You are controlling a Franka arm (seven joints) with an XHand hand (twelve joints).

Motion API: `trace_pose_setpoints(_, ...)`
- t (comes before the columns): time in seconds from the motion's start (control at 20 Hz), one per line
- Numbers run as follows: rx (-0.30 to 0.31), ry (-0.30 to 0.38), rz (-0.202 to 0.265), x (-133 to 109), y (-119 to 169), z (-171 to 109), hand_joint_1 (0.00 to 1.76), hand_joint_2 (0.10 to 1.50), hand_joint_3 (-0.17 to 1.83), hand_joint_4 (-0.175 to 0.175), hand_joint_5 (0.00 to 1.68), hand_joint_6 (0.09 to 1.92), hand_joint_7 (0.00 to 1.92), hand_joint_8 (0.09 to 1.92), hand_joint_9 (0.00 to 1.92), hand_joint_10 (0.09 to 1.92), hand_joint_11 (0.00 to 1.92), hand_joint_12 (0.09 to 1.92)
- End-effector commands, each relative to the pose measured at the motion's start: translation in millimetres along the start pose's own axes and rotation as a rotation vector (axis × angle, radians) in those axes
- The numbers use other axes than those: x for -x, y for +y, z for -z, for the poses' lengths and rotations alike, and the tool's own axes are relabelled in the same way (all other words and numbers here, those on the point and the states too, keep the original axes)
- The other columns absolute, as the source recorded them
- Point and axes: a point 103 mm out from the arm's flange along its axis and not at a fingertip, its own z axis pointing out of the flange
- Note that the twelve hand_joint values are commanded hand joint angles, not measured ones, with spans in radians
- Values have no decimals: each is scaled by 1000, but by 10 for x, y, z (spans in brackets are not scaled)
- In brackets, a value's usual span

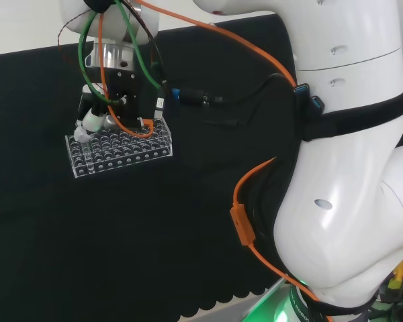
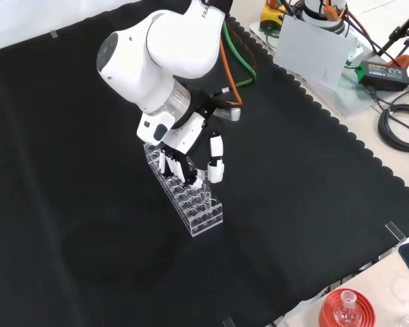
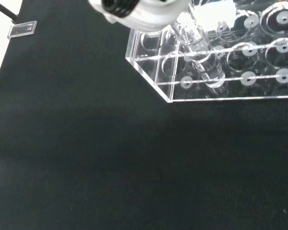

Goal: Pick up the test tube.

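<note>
head view first: hand is seen low over the left end of a clear rack on the black cloth, with its pale fingertips bunched together at the rack's top. no tube can be made out here among the rows of holes.

front view: the same rack is shown end-on, running away from the arm, and the hand is set over its upper end. the fingers are curled downward into a narrow pinch rather than spread; what lies between them is hidden by the hand itself. a red stand with a small flask is seen well apart at the cloth's edge.

wrist view: what the other two hide is given here. a clear test tube is seen standing in a hole near the corner of the rack, tilted a little, with blurred white parts of the hand closed about its upper end. it is judged to be pinched there, though contact on both sides cannot be confirmed.

the tube is judged light, stiff, smooth and breakable. it would best be taken near the top, above the rack, and drawn straight along its own axis so that it is not levered against the hole's edge.
</note>
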Motion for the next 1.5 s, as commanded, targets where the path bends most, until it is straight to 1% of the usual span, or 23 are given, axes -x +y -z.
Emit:
trace_pose_setpoints(0.05,14,-9,1,0,4,38,1169,911,216,-106,1193,676,1268,655,1031,658,593,1348)
trace_pose_setpoints(0.25,26,-13,4,6,2,61,1176,878,271,-120,1208,660,1306,621,1062,633,611,1339)
trace_pose_setpoints(0.4,28,-17,4,17,0,78,1183,832,357,-138,1218,659,1331,600,1088,612,626,1329)
trace_pose_setpoints(0.65,32,-18,6,23,-4,90,1187,797,419,-151,1226,661,1347,591,1103,606,640,1323)
trace_pose_setpoints(1.05,48,-41,11,2,-61,215,1190,762,484,-159,1233,666,1356,586,1111,604,647,1322)
trace_pose_setpoints(1.25,53,-55,23,-39,-61,266,1192,744,516,-165,1236,673,1360,583,1114,604,650,1321)
trace_pose_setpoints(1.5,54,-73,42,-108,-51,324,1192,732,538,-164,1239,675,1362,583,1116,604,652,1321)
